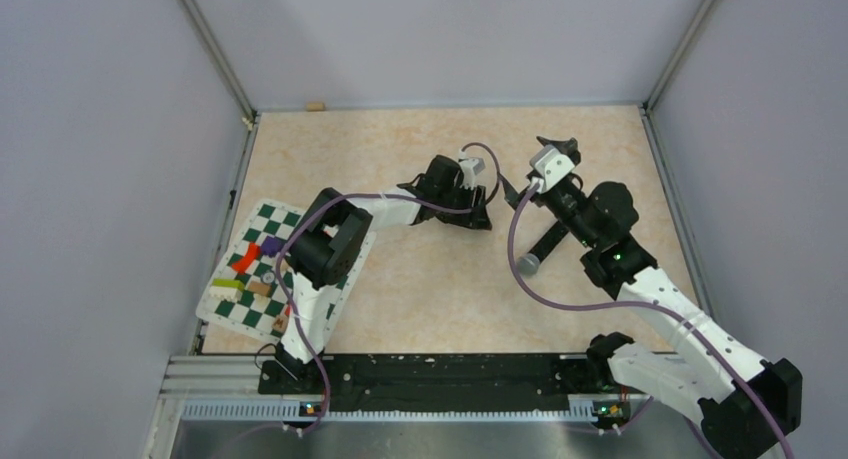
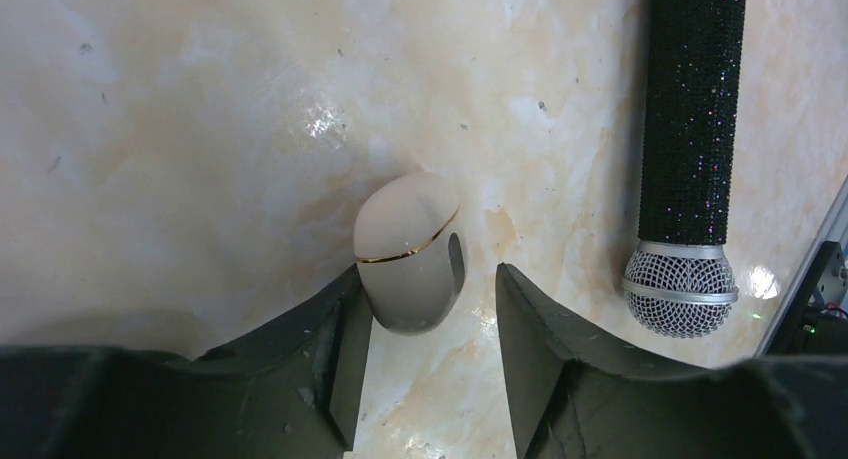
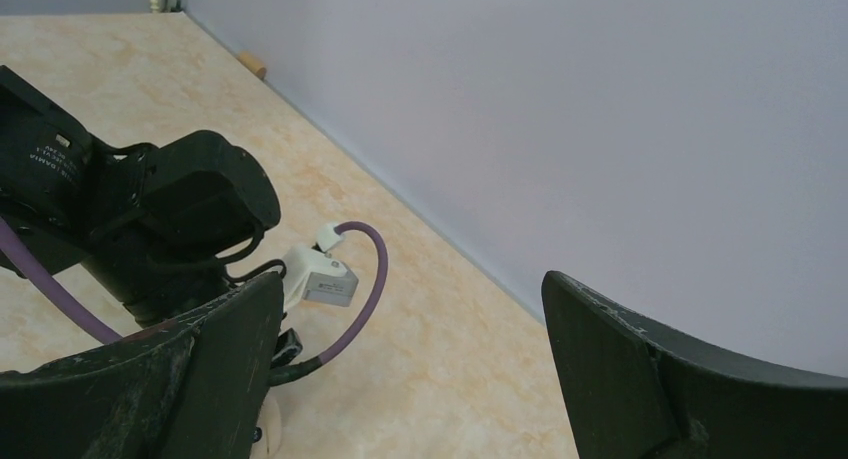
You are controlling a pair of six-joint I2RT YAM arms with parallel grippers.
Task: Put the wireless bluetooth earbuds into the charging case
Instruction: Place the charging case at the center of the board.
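Left hand [image 2: 430,279], fingers apart, straddles the closed charging case [image 2: 410,254], perhaps to steady it; right hand [image 3: 410,284] gapes wide, idle.

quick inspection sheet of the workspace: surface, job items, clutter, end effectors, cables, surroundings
surface: beige marbled table, no spills seen
job's things: white egg-shaped charging case with gold seam, looks closed, lying on the table; earbuds: nothing seen
clutter: black microphone beside the case; checkered mat with coloured blocks at the table's left edge
end effectors: left end effector open, fingers either side of the case; right end effector wide open, empty
cables: purple cable looped along each arm, no snag seen
surroundings: grey walls; small wooden piece at far edge
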